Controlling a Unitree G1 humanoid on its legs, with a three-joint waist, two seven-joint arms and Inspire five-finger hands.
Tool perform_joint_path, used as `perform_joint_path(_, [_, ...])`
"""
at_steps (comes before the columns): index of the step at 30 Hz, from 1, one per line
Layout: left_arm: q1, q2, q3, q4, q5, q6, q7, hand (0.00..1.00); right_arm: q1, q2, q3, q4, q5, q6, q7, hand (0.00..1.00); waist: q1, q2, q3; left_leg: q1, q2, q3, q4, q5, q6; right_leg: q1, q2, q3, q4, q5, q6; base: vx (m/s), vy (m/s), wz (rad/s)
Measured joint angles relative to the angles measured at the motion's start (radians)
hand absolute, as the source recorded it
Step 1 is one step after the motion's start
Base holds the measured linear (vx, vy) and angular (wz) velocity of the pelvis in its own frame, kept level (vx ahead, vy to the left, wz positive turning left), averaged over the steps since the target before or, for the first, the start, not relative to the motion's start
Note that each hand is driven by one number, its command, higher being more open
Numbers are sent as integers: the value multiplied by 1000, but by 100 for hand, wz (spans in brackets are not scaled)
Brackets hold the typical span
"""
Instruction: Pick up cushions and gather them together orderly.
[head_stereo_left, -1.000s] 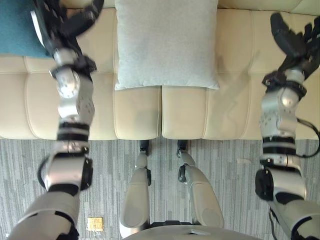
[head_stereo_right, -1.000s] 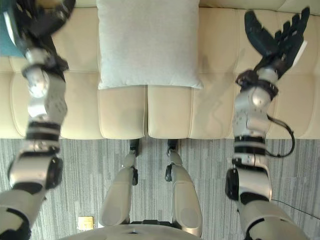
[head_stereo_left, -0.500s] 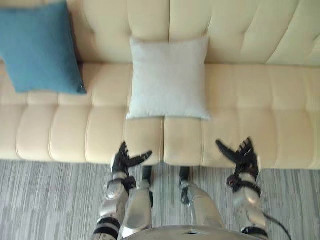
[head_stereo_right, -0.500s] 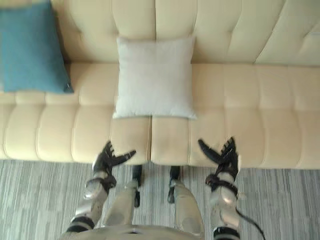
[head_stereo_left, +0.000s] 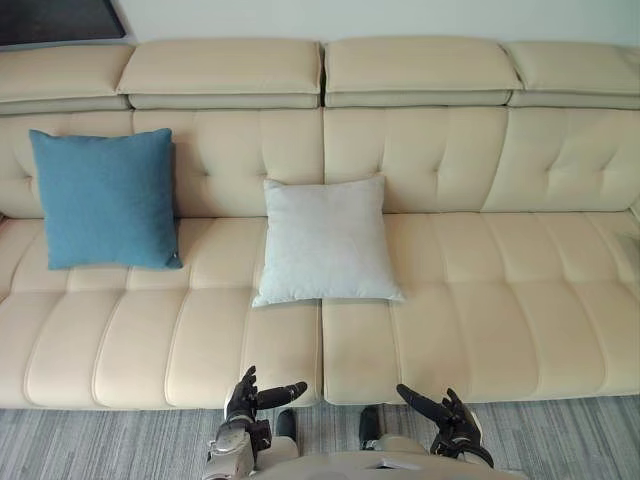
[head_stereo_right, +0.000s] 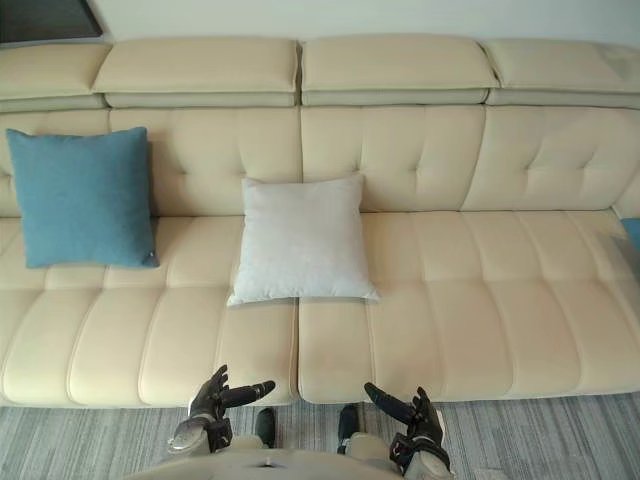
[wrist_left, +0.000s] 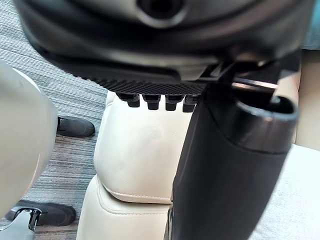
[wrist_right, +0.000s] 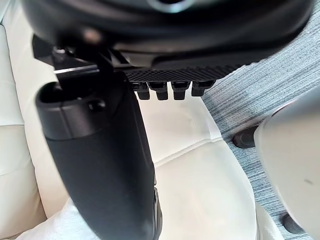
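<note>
No cushion is held: left hand (head_stereo_left: 243, 395) and right hand (head_stereo_left: 447, 412) hover before the sofa (head_stereo_left: 480, 300), fingers spread; next, likely bring the blue cushion (head_stereo_left: 103, 198) beside the grey cushion (head_stereo_left: 325, 240)

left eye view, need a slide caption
Blue cushion and pale grey cushion sit apart on a cream sofa; left hand and right hand open, empty.

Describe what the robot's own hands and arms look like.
Both hands are black: the left hand and right hand have slim fingers and a thicker thumb. Up close, each thumb is a smooth rounded shell and the palm carries a ribbed pad. The left wrist is silver-grey.
</note>
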Motion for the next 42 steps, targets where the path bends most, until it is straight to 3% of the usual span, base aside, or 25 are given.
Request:
perform_joint_path(1, [-10, -1, 4, -1, 10, 0, 4, 100, -21, 1, 1, 12, -6, 2, -2, 100, 0, 2, 0, -19, 16, 15, 34, -13, 11, -22, 1, -2, 51, -6, 16, -64, -11, -18])
perform_joint_path(2, [-15, -6, 14, 0, 22, 0, 4, 100, -41, 8, 5, 14, -6, 4, -2, 100, 1, 3, 9, -27, 26, 20, 53, -16, 12, -74, -15, -32, 251, -90, -9, -72, -25, -6])
perform_joint_path(3, [-21, -3, 16, 2, 26, 1, 5, 100, -43, 13, 7, 14, -6, 4, -2, 100, -2, 2, 9, -37, 26, 17, 67, -16, 12, -100, -36, -48, 371, -130, -13, 0, -79, 31])
perform_joint_path(4, [-32, 5, 18, -3, 30, 2, 11, 100, -43, 26, 8, 22, -6, 3, -2, 100, -4, -24, 4, -67, 24, 11, 125, -17, 14, -104, -92, -59, 565, -162, 15, -23, -124, 47])
perform_joint_path(5, [-37, 10, 23, -9, 33, 1, 15, 100, -51, 33, 9, 29, -6, 3, -1, 100, -2, -44, 2, -99, 22, 9, 167, -19, 15, -86, -113, -52, 565, -171, 43, -34, -163, 44])
perform_joint_path(7, [-44, -2, 58, -17, 36, 1, 16, 100, -83, 32, 8, 42, -7, 3, -4, 100, 15, -40, 13, -135, 47, 24, 212, -21, 10, -60, -75, -68, 481, -190, 57, -136, -157, -6])
perform_joint_path(8, [-37, -23, 59, -22, 34, 2, 17, 100, -95, 24, 7, 39, -6, -5, -8, 100, 35, -23, 16, -144, 74, 44, 200, -10, 0, -15, -40, -72, 369, -218, 32, -195, -158, -29])
perform_joint_path(10, [-50, -24, 40, -17, 36, 1, 14, 100, -115, 22, 7, 39, -6, -11, -17, 100, 45, -28, 20, -178, 74, 56, 196, 3, -20, -10, -33, -76, 288, -264, -15, -196, -134, -9])
perform_joint_path(12, [-68, -50, 34, -6, 34, 4, 14, 100, -118, 17, 7, 38, -4, -14, -28, 100, 44, 16, 43, -203, 104, 29, 177, 41, -41, 4, 6, -109, 215, -232, -48, -229, -115, 28])
perform_joint_path(13, [-68, -54, 12, -8, 35, 3, 14, 100, -99, 18, 8, 43, -3, -13, -39, 100, 42, 21, 44, -200, 112, 28, 143, 77, -50, 9, 10, -141, 202, -219, -61, -182, -81, 55])
perform_joint_path(15, [-71, -52, 5, -16, 36, 2, 14, 100, -80, 27, 9, 49, 3, -10, -48, 100, 35, 19, 48, -203, 125, 41, 162, 73, -53, 13, 10, -169, 193, -208, -71, -136, -53, 42])
perform_joint_path(17, [-68, -53, 7, -25, 35, -4, 16, 100, -76, 29, 10, 50, 29, -9, -50, 100, 33, 11, 53, -221, 127, 39, 266, -1, -39, 12, 7, -176, 175, -182, -75, -104, 26, 10])
perform_joint_path(19, [-69, -52, 7, -24, 35, -2, 16, 100, -77, 22, 10, 50, 33, -9, -49, 100, 27, 7, 56, -196, 114, 1, 405, -131, -28, 8, -10, -161, 173, -159, -63, -91, 136, -10])
perform_joint_path(22, [-63, -58, 7, -22, 34, 2, 14, 100, -86, 17, 7, 52, 33, -9, -47, 100, 22, 12, 60, -129, 92, -42, 412, -248, -37, -12, -18, -119, 178, -140, -34, -139, 244, -30])
perform_joint_path(25, [-59, -34, 6, -19, 35, 7, 18, 100, -72, 45, 10, 48, 33, -2, -37, 100, 15, -18, 48, -120, 56, -4, 383, -242, -22, -15, -49, -97, 150, -108, 2, -90, 202, -22])
perform_joint_path(31, [-54, -17, -4, 39, 68, 14, 17, 100, -74, 43, -39, 57, 33, -2, -31, 100, 0, 6, 20, -60, 14, 62, 330, -235, 11, 33, -60, -22, 20, -31, 37, 22, 124, -27])
perform_joint_path(37, [-67, 13, -39, 82, 76, 24, 18, 100, -123, 20, -39, 129, 33, -1, -27, 100, -8, 12, 18, -8, 18, 127, 292, -232, 14, 25, -23, 113, -72, 45, 25, 89, 22, -85])
perform_joint_path(38, [-75, 14, -39, 85, 76, 23, 19, 100, -144, 7, -27, 150, 33, -2, -27, 100, -8, 16, 20, 9, 32, 169, 278, -232, 14, 4, 1, 90, -97, 102, 1, -2, -56, -204])
perform_joint_path(39, [-82, 18, -39, 86, 76, 22, 18, 100, -168, 0, -9, 158, 33, -3, -27, 100, -8, 22, 26, 19, 59, 214, 263, -232, 14, -13, 26, -22, -132, 155, -54, -41, -146, -185])
perform_joint_path(40, [-85, 22, -39, 86, 76, 23, 18, 100, -180, -3, -5, 158, 33, -4, -27, 100, -14, 27, 36, 27, 67, 244, 257, -234, 15, -17, 23, -108, -131, 133, -95, -31, -191, -157])
perform_joint_path(41, [-100, 25, -45, 86, 76, 24, 18, 100, -195, -15, -2, 162, 33, -1, -30, 100, -28, 26, 59, 58, 73, 304, 245, -236, 14, -29, -8, -298, -57, 39, -180, -13, -141, -115])
perform_joint_path(42, [-105, 27, -65, 81, 76, 24, 19, 100, -198, -26, -2, 164, 32, -1, -36, 100, -32, 36, 70, 85, 78, 347, 236, -237, 10, -34, -44, -424, 5, 3, -196, 26, -74, -121])
